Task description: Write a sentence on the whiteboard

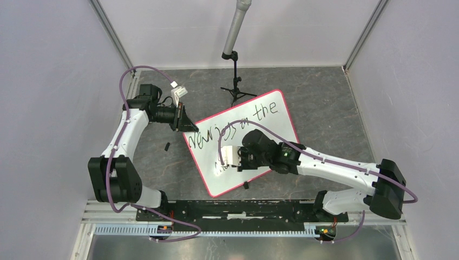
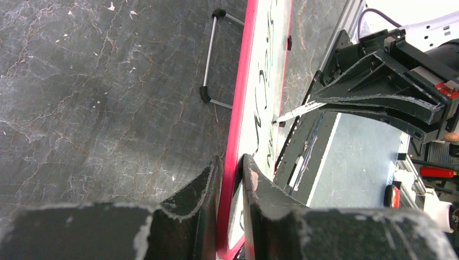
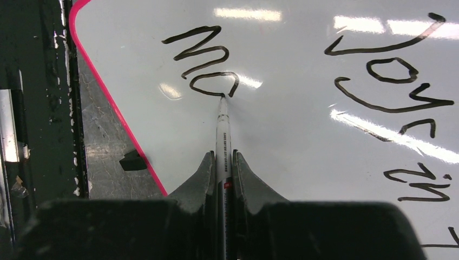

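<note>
Left hand [image 2: 231, 162] pinches whiteboard [image 1: 281, 127] rim. Right hand [image 3: 223, 157] pinches marker [image 3: 223, 124], tip on sentence [image 1: 235, 130], line toward bench [image 1: 325, 92] near edge.

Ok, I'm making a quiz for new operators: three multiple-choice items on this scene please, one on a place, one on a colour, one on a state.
1. The marker tip rests: A) on the board, B) on the table, C) in the air.
2. The board's rim is: A) blue, B) pink-red, C) green.
3. The left gripper is: A) open, B) shut on the board, C) holding a marker.
Key: A, the tip touches the writing; B, the left wrist view shows it; B, its fingers pinch the rim.
</note>
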Available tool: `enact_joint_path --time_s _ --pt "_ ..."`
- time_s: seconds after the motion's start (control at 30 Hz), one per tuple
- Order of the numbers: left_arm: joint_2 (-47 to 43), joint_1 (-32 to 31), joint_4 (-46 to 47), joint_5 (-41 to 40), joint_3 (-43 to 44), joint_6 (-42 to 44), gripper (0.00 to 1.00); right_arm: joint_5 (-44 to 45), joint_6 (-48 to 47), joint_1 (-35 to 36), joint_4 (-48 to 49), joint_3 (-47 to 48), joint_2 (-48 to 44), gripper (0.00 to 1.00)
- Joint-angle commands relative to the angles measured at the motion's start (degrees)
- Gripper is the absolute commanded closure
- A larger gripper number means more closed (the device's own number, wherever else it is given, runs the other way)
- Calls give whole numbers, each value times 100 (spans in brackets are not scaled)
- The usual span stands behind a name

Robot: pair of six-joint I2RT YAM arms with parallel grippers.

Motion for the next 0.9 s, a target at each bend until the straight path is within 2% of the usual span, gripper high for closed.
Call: enact_joint_path --time_s 0.0,0.17,0.47,0.5,0.53,0.87 --pt "157 -133 150 -640 -86 -57 98 403 49 -137 142 251 -36 100" --pt "142 -134 150 -651 -95 -60 98 376 80 -170 154 274 -43 100" --pt "131 -133 146 -660 -103 -68 98 -193 -60 -105 -145 -30 33 100" --pt "139 -134 149 -994 -103 -65 98 -210 -79 -87 -171 -59 25 100" --pt "139 -133 145 -673 -103 -66 98 -214 -103 -64 -201 -76 29 100" --pt "171 -133 150 -655 -77 -102 98 -166 -229 -23 -387 72 -331 100"
